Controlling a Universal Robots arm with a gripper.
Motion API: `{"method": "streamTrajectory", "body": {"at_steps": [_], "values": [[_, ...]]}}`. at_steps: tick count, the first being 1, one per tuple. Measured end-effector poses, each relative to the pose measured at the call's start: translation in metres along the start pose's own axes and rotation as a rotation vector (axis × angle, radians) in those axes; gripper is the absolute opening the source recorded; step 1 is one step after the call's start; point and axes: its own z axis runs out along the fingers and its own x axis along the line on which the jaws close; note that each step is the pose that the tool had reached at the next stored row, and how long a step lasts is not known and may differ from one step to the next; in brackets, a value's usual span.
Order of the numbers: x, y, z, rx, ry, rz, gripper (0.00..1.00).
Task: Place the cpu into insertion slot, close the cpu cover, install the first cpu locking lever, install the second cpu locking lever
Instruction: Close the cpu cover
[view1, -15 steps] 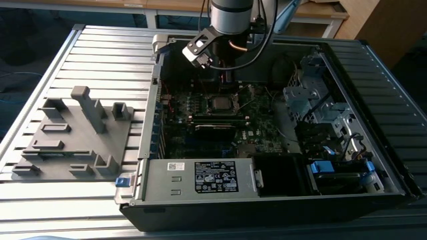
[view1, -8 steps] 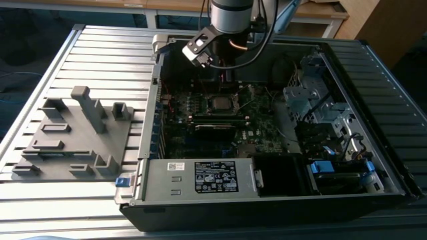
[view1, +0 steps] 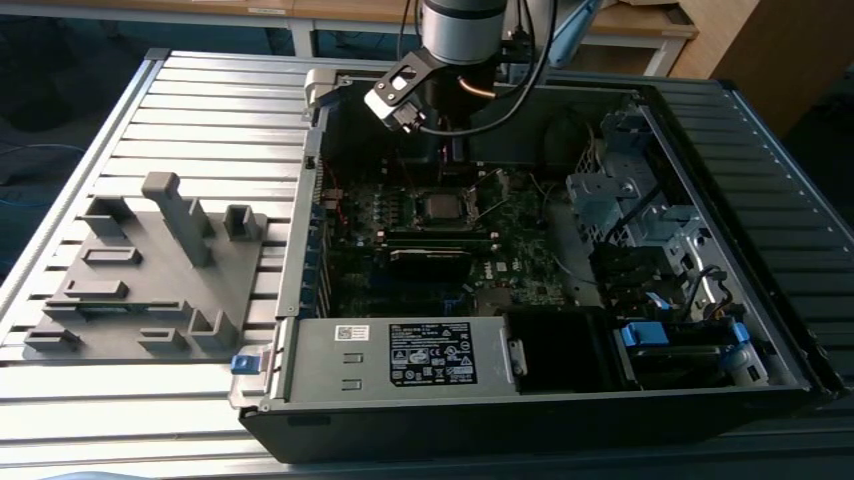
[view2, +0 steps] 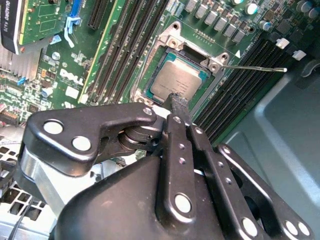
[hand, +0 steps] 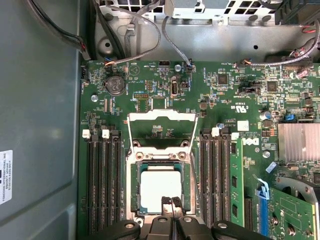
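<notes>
The cpu lies flat in the insertion slot on the green motherboard, between the banks of long black memory slots. The cpu cover is swung open and lies back beyond the socket. The hand hangs just over the chip's near edge, its fingertips pressed together with nothing between them. In the second wrist view a thin locking lever juts out sideways from the socket. The open computer case rests on the slatted surface.
</notes>
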Motion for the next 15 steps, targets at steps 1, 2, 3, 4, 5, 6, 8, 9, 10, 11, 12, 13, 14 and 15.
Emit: {"method": "streamTrajectory", "body": {"at_steps": [1, 2, 3, 4, 5, 6, 8, 9, 10, 11, 12, 13, 14, 15], "values": [[0.0, 0.0, -0.0001, 0.0, 0.0, 0.0, 0.1], [0.0, 0.0, -0.0001, 0.0, -0.0001, 0.0, 0.1], [0.0, 0.0, -0.0002, 0.0001, 0.0, 0.0, 0.1], [-0.0001, 0.0, -0.0006, 0.0003, -0.0004, 0.0, 0.1], [-0.0001, 0.0, -0.001, 0.0003, -0.0005, 0.0, 0.1], [-0.0001, 0.0, -0.0013, 0.0002, -0.0003, 0.0, 0.1], [-0.0001, 0.0001, -0.002, 0.0001, -0.0001, 0.0, 0.1], [-0.0001, 0.0001, -0.0024, 0.0001, -0.0001, 0.0, 0.1], [-0.0001, 0.0001, -0.0027, 0.0, 0.0, 0.0, 0.1], [0.0, 0.0001, -0.0028, -0.0001, 0.0002, 0.0, 0.1], [0.0, 0.0002, -0.0027, -0.0002, 0.0003, 0.0, 0.1], [-0.0001, 0.0001, -0.0033, 0.0001, -0.0001, 0.0, 0.1], [-0.0001, 0.0002, -0.0037, 0.0, 0.0, 0.0, 0.1], [-0.0001, 0.0002, -0.0037, 0.0, 0.0, 0.0, 0.1]]}}
